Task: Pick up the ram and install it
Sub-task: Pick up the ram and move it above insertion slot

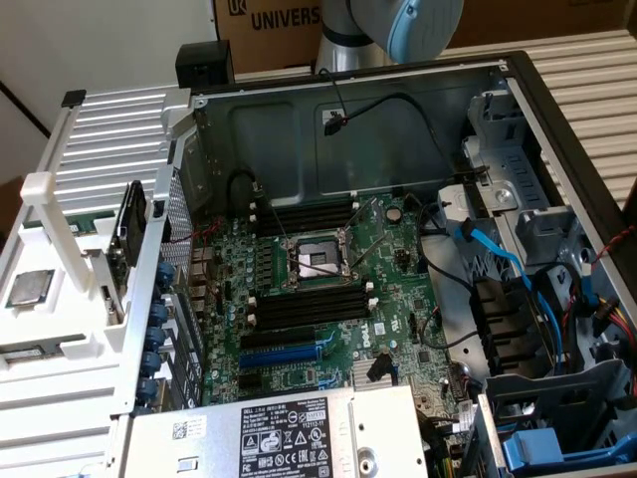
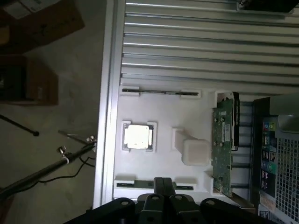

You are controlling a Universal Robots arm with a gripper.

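The jaws are shut on nothing, hanging over the white tray (image 2: 159,164). The ram (image 2: 159,92) sits edge-on in the tray's clips, not yet picked up. The memory slots (image 1: 307,305), mid-frame in the exterior view, look empty. The jaws' own fingers hide the middle of the ram.

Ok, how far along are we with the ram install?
Nothing looks done yet. The ram stands on edge in the white tray, and the black memory slots look empty. In hand: nothing; the gripper is shut and hovers over the tray, apart from the ram. Left: both the pick and the seating in a slot.
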